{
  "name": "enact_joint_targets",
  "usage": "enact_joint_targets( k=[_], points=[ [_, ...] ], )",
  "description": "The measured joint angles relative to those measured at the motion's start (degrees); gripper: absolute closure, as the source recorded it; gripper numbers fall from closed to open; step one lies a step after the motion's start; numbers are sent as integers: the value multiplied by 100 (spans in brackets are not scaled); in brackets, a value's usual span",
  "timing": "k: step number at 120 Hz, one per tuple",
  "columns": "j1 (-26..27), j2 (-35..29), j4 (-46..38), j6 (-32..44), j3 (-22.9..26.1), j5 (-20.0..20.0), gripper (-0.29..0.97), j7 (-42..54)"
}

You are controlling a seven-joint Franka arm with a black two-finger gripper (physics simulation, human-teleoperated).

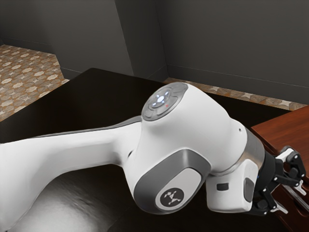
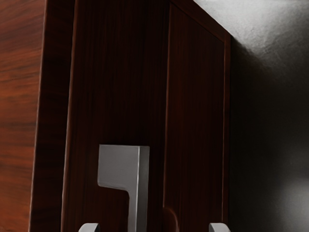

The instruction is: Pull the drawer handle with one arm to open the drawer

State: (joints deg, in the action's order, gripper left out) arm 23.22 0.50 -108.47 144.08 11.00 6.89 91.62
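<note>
White arm links (image 1: 183, 145) reach over the black table (image 1: 96, 96) to the dark red wooden cabinet (image 1: 285, 128) at the exterior view's right, where our black two-finger end effector (image 1: 285, 181) stands spread, grasping nothing. From the wrist view we read the alignment: the brushed silver bar handle (image 2: 138, 193) on the drawer front (image 2: 120, 96) lies just ahead, between both fingertips (image 2: 90, 227), its long axis crossing their closing line.

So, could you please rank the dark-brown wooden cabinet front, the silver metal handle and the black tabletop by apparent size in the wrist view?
1. Dark-brown wooden cabinet front
2. Black tabletop
3. Silver metal handle, partly cropped
</note>
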Motion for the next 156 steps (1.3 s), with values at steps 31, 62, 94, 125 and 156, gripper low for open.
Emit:
enact_joint_targets(
  k=[31, 62, 94, 125, 156],
  points=[
    [-50, 179, 120, 143, -20, -24, 45, -64],
    [-179, 232, 122, 183, -45, -44, 51, -96],
    [-117, 257, 67, 199, -46, -40, 54, -122],
    [-106, 260, 45, 204, -43, -42, 65, -142],
    [-119, 143, -140, 201, -43, -49, 72, -143]
  ],
)
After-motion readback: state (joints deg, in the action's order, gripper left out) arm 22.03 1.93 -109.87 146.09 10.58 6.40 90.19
